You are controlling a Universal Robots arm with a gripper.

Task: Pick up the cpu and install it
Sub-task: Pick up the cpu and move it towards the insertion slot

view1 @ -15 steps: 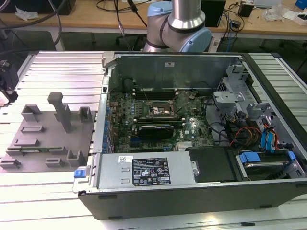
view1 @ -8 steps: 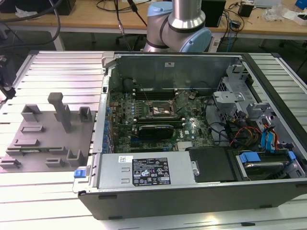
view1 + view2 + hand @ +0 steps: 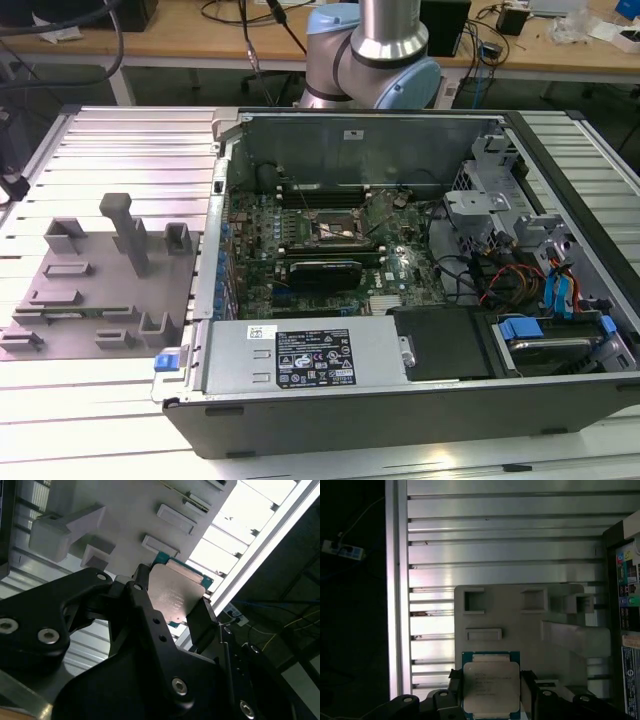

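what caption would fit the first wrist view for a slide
Black end effector gripping the square silver-topped cpu above a grey plastic fixture plate on a ribbed metal table

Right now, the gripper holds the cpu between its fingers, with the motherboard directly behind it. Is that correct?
Not quite. The gripper does hold the cpu between its fingers, but what lies behind it is the grey fixture plate on the ribbed metal table, not the motherboard. The first wrist view shows this.
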